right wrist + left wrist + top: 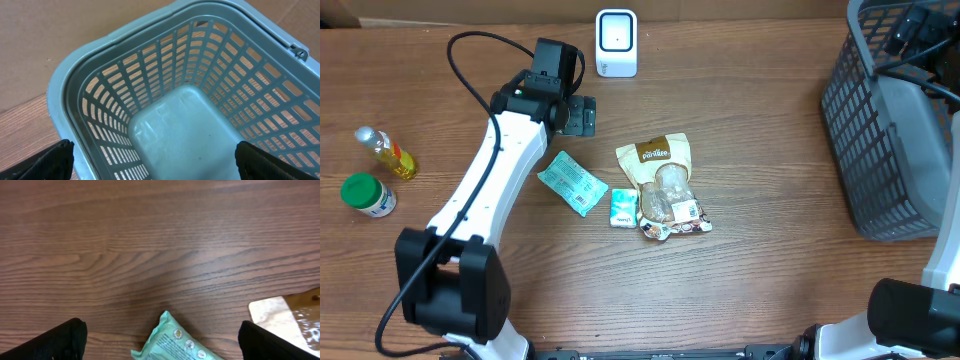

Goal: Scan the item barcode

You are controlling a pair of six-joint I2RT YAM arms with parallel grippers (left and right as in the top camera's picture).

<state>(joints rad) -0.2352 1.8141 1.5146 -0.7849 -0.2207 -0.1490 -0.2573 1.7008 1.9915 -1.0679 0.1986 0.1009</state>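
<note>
At the far left of the bench (760, 290) a small bottle of yellow liquid (386, 153) lies just above a green-lidded jar (367, 194). The left claw (585, 115) hangs over bare wood with its fingers (60, 342) spread wide and nothing between them. The mint-green packet (572, 183) lies flat on the bench on the robot's side of that claw, apart from it; in the left wrist view only its corner pokes in at the bottom edge. A white barcode scanner (616, 42) stands at the far edge of the bench. A small white-and-green pack (624, 207) sits just beside a clear-fronted snack bag (665, 180). At the right stands a grey plastic basket (880, 140). The right claw (154, 149) hovers over its opening, fully spread and empty.
</note>
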